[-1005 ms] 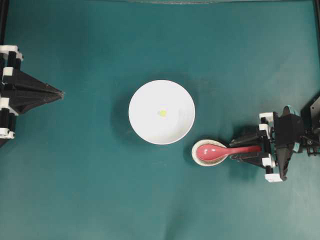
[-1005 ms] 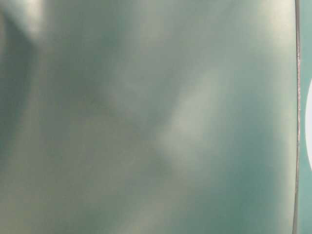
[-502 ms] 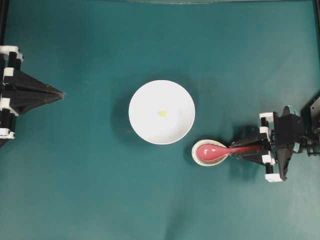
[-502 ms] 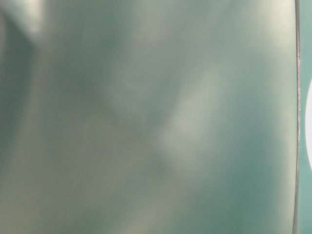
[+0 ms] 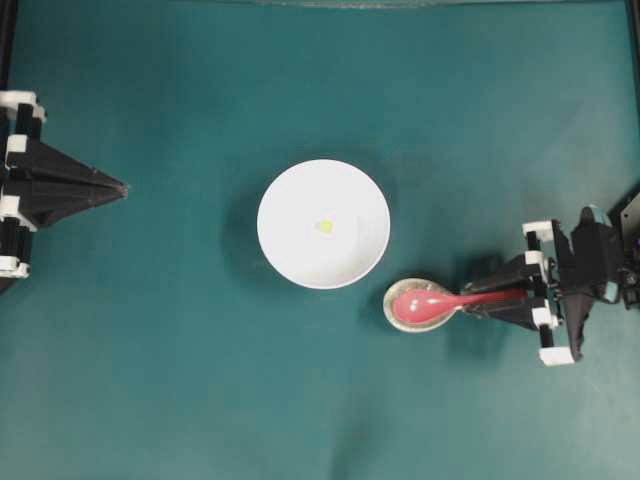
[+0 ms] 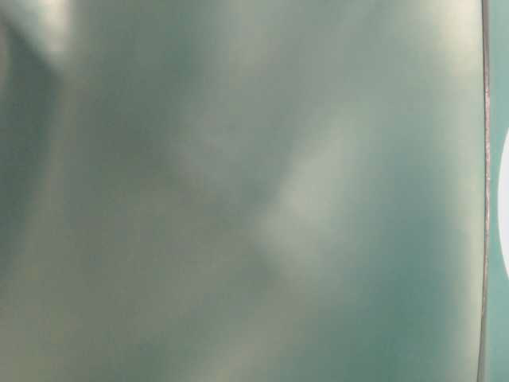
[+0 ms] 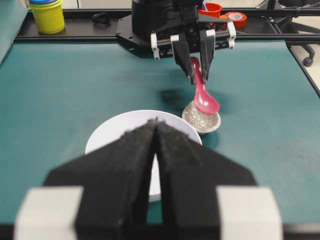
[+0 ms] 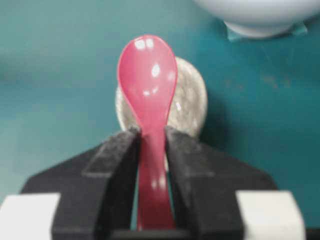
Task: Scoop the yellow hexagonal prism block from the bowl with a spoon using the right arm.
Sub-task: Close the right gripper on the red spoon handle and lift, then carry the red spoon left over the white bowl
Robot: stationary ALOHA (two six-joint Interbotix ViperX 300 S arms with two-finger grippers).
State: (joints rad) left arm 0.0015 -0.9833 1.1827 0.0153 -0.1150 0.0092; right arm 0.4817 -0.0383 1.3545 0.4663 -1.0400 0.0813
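Note:
The tiny yellow hexagonal prism block (image 5: 324,227) lies near the middle of the white bowl (image 5: 290,250) at the table's centre. The pink-red spoon (image 5: 420,305) has its scoop over a small speckled dish (image 5: 392,310), to the right of the bowl and nearer the front. My right gripper (image 5: 476,300) is shut on the spoon's handle; in the right wrist view both fingers press the handle (image 8: 151,150). Seen from the left wrist, the spoon (image 7: 204,100) hangs tilted with its scoop just over the dish (image 7: 201,121). My left gripper (image 5: 122,187) rests shut at the far left, pointing at the bowl (image 7: 107,135).
A yellow and blue cup stack (image 7: 47,15) and red tape rolls (image 7: 235,17) sit behind the black rail beyond the right arm. The table-level view is a blur with a white sliver of bowl (image 6: 504,215) at its right edge.
The right gripper's jaws have closed onto the spoon's handle, and the right wrist has risen slightly. The left arm, bowl and block have not moved.

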